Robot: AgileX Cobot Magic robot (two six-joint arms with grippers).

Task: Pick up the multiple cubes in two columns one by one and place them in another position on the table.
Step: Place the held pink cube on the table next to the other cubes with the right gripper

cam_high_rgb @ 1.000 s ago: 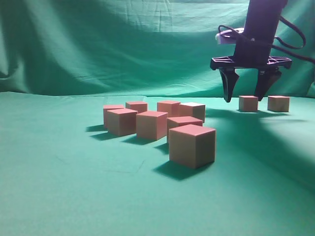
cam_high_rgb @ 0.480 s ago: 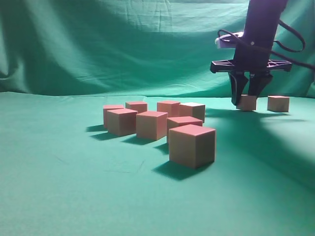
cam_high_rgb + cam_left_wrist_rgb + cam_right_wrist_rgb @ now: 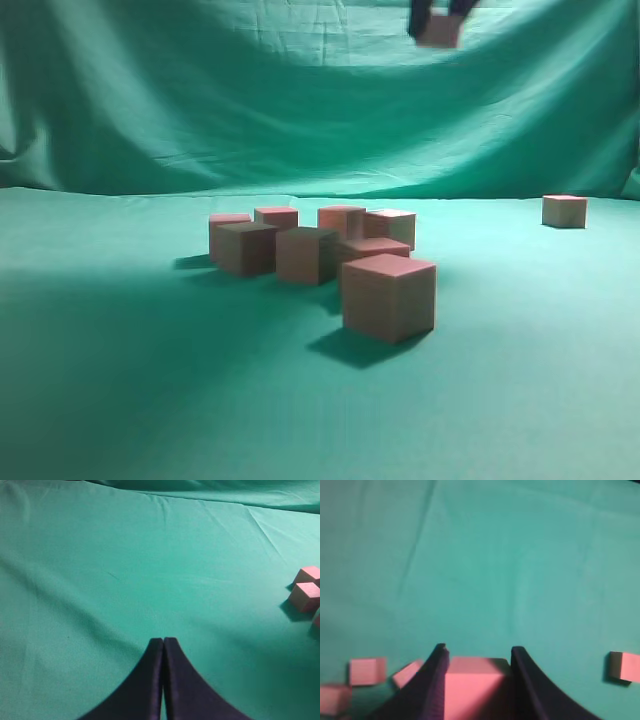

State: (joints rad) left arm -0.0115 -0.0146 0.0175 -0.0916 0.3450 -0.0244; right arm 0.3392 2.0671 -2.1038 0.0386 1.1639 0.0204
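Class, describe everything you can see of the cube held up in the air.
The lifted cube is a small, matte, sharp-edged block, pinkish-red on the face toward the wrist camera. It hangs high above the table, clamped between the two dark fingers of the right tool. Nothing else touches it.

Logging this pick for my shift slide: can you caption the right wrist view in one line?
Right end effector holds a pink cube high above the green table, other cubes below.

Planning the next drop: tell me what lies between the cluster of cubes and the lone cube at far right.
Nothing: the exterior view shows only bare green table between the cluster and the lone cube.
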